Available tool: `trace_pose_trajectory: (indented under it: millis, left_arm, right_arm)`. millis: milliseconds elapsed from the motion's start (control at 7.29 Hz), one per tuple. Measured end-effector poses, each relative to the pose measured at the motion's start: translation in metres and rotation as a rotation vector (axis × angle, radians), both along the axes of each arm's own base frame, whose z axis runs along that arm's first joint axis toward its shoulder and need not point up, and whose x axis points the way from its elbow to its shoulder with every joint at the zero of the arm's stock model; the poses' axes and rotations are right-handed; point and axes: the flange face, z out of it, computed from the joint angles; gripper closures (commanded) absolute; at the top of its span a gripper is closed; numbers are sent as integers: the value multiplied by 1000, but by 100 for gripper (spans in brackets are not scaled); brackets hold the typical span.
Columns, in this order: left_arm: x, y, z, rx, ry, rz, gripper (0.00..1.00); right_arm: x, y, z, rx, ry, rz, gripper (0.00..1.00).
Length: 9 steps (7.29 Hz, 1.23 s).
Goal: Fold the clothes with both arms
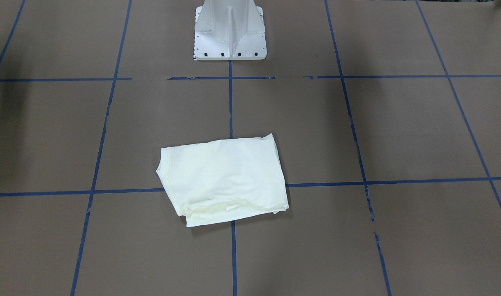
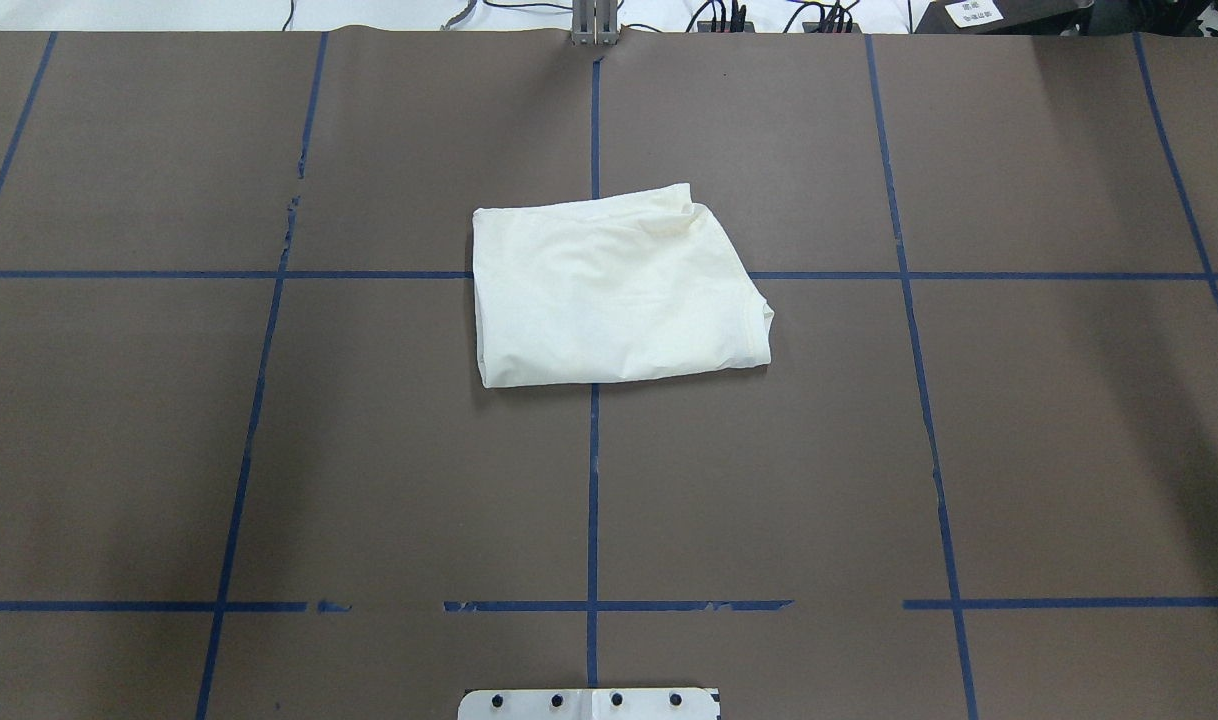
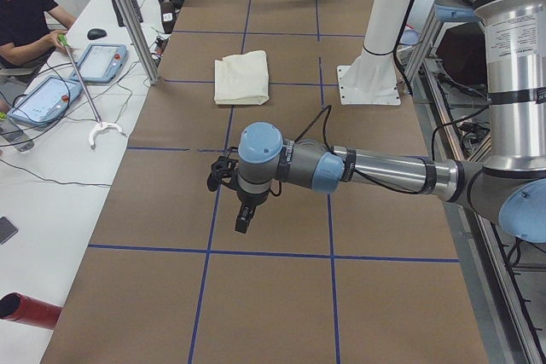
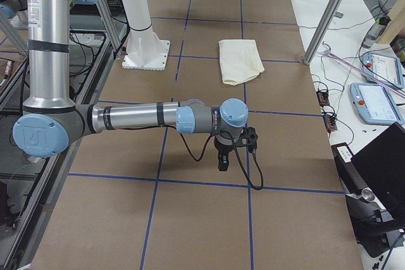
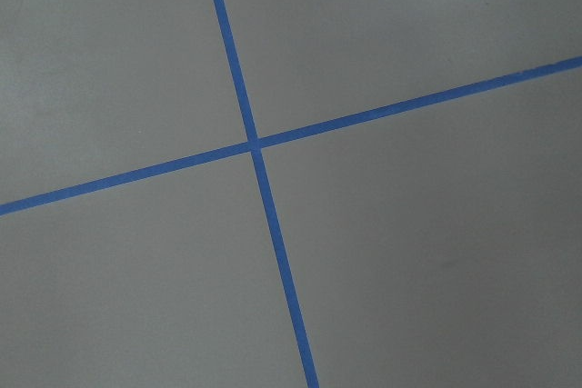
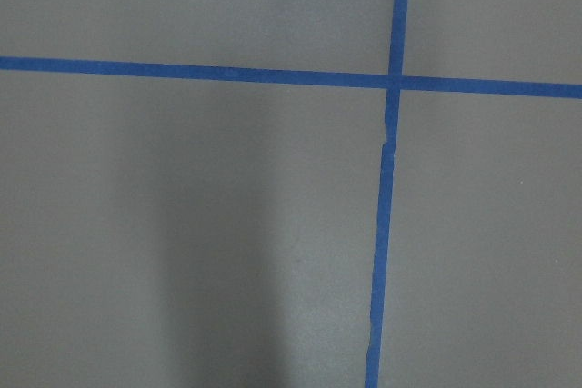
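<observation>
Brown paper covered the surface, and blue tape lines divided it into a grid of rectangles. 2 arms reached out level over it, 1 at each end. The left arm filled the near part of the exterior left view, and the right arm filled the near part of the exterior right view. The white pedestal base stood bolted at the robot's edge of the surface, on the middle tape line.

The cream T-shirt lay folded into a rough rectangle in the middle of the surface, straight out from the pedestal. It covered the crossing of 2 tape lines, plain side up, with a stitched hem along the edge away from the robot.

The left end effector pointed down, well above the paper beside a tape line and well apart from the shirt. The right end effector hung the same way at the opposite end. Both appeared only in the side views, so I cannot tell whether their fingers were apart or together. Each wrist camera looked down on a tape crossing.
</observation>
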Motion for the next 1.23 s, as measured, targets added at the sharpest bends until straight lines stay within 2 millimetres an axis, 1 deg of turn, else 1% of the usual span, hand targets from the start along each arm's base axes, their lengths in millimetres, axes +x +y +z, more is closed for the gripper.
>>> trace_pose_trajectory:
  millis: [960,1234]
  left_arm:
    - [1,-2,-12,24,11,3,0]
    - [1,-3,-12,23,11,2,0]
  right_arm:
    - [0,-1,-1,12,-3,1,0]
    - [0,0,0,13,-3,1,0]
